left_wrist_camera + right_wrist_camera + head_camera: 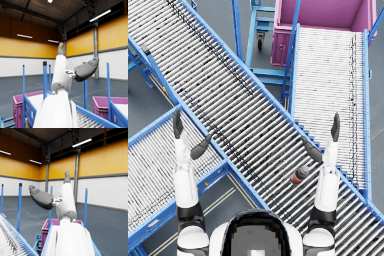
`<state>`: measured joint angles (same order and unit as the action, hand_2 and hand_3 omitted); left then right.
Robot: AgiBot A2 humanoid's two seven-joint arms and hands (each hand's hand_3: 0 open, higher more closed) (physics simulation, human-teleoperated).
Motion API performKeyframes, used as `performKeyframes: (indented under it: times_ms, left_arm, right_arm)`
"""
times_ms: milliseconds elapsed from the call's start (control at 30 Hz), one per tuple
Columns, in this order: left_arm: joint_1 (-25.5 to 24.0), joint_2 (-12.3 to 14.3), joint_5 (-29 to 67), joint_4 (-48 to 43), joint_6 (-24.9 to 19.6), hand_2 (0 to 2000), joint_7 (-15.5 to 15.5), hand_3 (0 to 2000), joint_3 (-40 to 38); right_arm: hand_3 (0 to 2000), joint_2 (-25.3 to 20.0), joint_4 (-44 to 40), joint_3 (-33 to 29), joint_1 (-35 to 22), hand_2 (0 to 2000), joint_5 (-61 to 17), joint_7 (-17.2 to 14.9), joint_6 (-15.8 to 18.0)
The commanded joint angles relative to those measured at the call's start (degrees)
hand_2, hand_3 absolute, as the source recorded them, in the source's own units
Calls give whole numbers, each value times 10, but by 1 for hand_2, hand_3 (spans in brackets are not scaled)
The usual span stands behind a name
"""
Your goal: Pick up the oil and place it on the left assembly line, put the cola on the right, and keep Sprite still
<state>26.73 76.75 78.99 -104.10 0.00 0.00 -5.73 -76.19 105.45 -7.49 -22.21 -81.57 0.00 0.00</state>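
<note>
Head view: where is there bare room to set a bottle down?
Bare: the left line beside the left hand; the right line from the right hand to the pink bin; the middle line beyond the bottle. Crowded at the bottle by the right hand.

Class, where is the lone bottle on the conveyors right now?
In the head view, the bottle rests on the diagonal roller conveyor, lower right of the middle, close beside the right hand, which is not touching it.
</note>
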Motion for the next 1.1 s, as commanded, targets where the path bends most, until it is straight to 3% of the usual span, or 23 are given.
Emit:
performKeyframes:
  times_ms: [33,300,1100]
  left_arm:
    - [10,0,0,-1,0,0,0,0,-1]
    - [40,1,0,-1,0,0,0,0,10]
    - [23,13,0,-11,0,0,0,0,9]
  right_arm:
    - [0,2,1,-2,-16,0,0,0,0]
    - [0,6,-6,-2,-56,0,0,0,0]
    - [0,-10,15,3,-7,0,0,0,0]
